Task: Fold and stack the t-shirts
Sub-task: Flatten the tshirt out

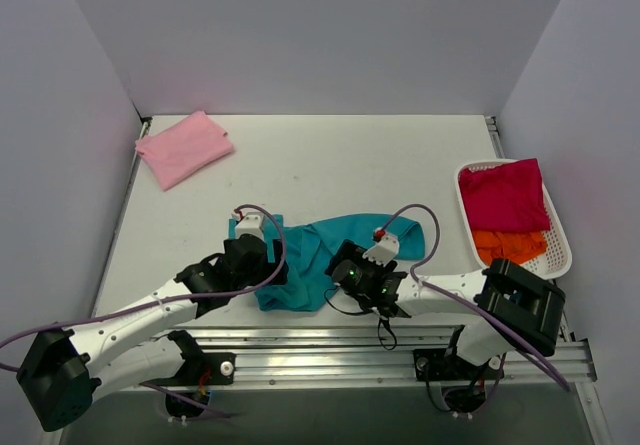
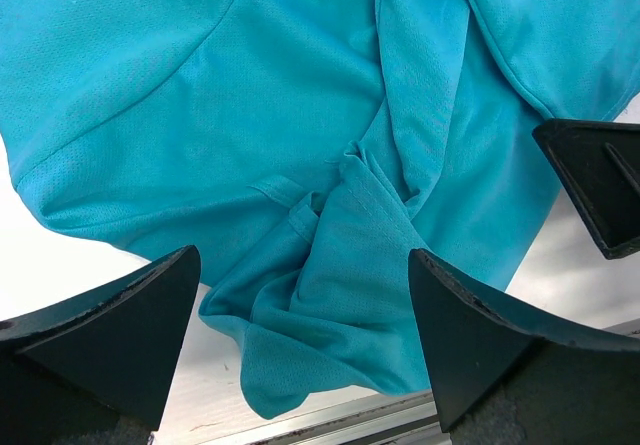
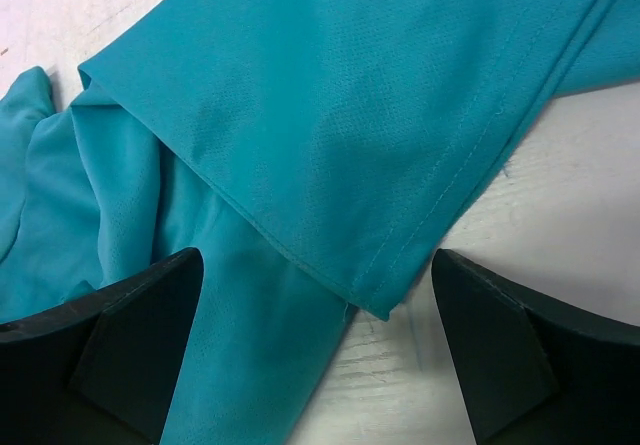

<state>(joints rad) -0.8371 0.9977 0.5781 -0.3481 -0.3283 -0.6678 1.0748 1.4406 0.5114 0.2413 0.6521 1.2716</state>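
My left end effector [image 2: 302,265] and right end effector [image 3: 318,260] hover wide open over the crumpled teal cloth t-shirt [image 1: 305,260], straddling fold and hem, ready to pinch and spread it.

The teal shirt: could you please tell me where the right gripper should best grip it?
Probably the stitched hem corner of the teal shirt, at a slant from above: it lies flat at the cloth's edge on the table, and the open right gripper straddles it.
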